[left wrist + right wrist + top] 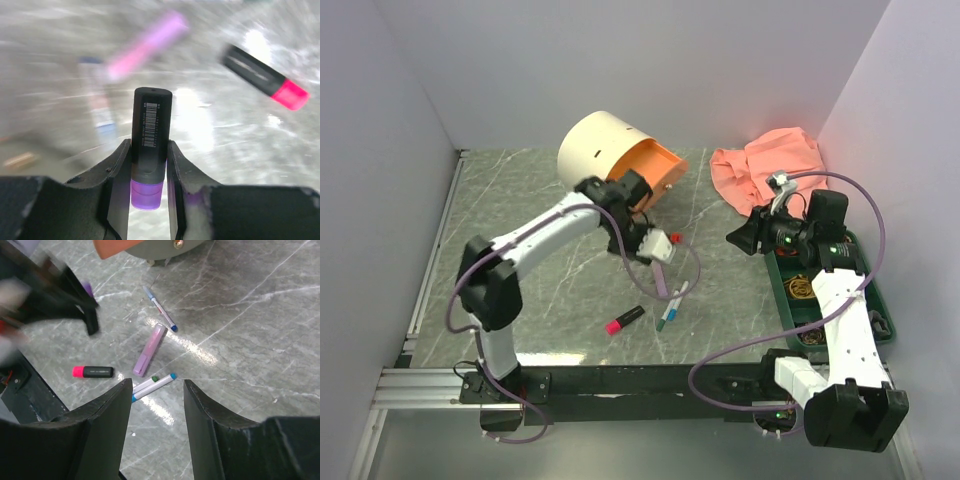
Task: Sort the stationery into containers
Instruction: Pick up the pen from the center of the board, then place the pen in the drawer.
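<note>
My left gripper (149, 150) is shut on a black highlighter with a purple cap (151, 125) and holds it above the table; in the top view this gripper (653, 250) hangs just in front of the open peach-orange drawer (656, 172) of the cream drum cabinet (593, 148). On the table lie a pink-black highlighter (93, 372), a lilac marker (150, 350), two thin white pens (152, 384) and a blue-capped pen (160, 308). My right gripper (157, 390) is open and empty, high up by the left edge of the green tray; it also shows in the top view (740, 238).
A dark green compartment tray (865, 270) stands at the right edge under the right arm. A peach cloth (770, 165) lies at the back right. White walls close in the table on three sides.
</note>
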Controlling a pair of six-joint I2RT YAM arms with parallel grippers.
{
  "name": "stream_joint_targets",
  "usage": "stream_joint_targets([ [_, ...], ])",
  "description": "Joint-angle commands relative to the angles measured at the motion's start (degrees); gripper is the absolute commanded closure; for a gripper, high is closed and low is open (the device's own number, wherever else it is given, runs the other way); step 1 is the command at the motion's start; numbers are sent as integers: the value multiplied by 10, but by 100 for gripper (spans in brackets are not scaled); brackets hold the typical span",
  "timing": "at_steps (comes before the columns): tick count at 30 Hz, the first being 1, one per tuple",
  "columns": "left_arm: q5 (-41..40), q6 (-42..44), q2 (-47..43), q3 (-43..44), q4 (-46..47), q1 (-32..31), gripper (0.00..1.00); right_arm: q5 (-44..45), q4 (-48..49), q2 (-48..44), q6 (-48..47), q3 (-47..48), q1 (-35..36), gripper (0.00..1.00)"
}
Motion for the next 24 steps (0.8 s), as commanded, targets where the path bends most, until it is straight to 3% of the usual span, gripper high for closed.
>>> stream_joint_targets([
  [1,71,-9,-65,116,-70,13,93,-4,6,12,-17,10,-5,47],
  [4,86,-38,-59,207,-68,13,92,-6,17,31,-13,8,-6,48],
  [7,69,-71,-52,244,-24,13,91,-5,37,51,0,8,-6,48],
  [13,-45,-132,-67,190,174,29,91,-13,71,64,37,1,-6,49],
  [14,-72,-177,-65,187,194,34,89,-14,75,64,40,0,-6,49],
  [24,-122,-330,7,271,235,53,91,-13,89,47,60,-31,-10,49],
])
